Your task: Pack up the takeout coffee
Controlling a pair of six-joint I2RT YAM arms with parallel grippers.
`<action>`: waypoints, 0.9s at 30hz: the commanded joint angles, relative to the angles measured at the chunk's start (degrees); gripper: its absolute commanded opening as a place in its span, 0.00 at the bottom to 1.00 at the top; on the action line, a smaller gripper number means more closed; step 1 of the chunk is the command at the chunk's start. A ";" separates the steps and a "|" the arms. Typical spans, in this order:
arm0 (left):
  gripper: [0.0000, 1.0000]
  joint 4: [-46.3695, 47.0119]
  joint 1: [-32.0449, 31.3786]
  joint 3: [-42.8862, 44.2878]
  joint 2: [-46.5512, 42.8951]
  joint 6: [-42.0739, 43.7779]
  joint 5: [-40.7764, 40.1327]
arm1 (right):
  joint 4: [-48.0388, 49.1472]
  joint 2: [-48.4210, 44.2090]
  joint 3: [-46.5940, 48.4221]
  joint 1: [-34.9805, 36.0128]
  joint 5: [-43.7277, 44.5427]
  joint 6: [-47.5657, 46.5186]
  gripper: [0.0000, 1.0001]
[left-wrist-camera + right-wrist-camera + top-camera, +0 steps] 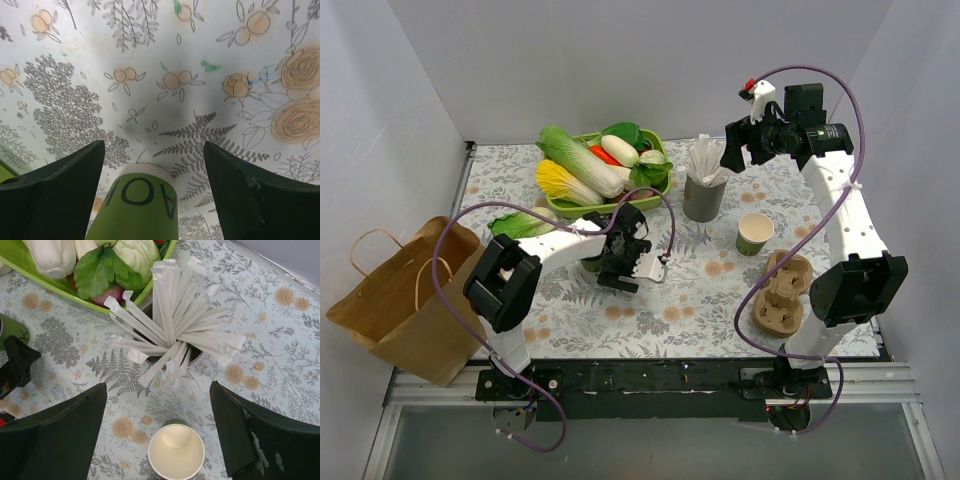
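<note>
A floral-print tablecloth (700, 300) covers the table, which is closed in by plain white walls. The takeout coffee (145, 205) stands left of the table's centre, just in front of the green tray (570, 210). In the overhead view the left arm mostly covers it. The left wrist view shows its green side with dark lettering, and its lid is out of sight. The left gripper (152, 150) has its fingers spread to either side of the cup, with a visible gap on each side and no contact. A brown paper bag (405, 300) stands open at the table's left edge. The tray holds a napa cabbage (580, 160) and other vegetables. To its right, the grey straw holder (703, 200) is filled with paper-wrapped straws (175, 320). Beside it stands a lidless green cup (176, 455) with a cream inside. A cardboard cup carrier (783, 290) lies nearer the right arm's base. The right gripper (157, 390) hangs high over the straw holder, fingers wide apart and holding nothing.
</note>
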 commanded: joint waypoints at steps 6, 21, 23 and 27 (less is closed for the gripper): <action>0.76 1.13 1.84 -3.68 -3.16 7.35 -8.78 | 1.86 -0.09 0.01 -0.10 -1.80 1.12 0.91; 0.70 4.64 8.34 -1.57 1.50 8.41 -16.52 | 1.95 -0.27 -0.96 -0.10 -2.68 1.20 0.90; 0.70 6.32 9.30 -1.40 2.02 8.76 -16.96 | 2.04 -0.27 -0.96 -0.10 -2.68 1.21 0.90; 0.70 8.51 10.89 0.09 4.30 9.20 -18.62 | 2.12 -0.36 -0.96 -0.10 -2.77 1.38 0.90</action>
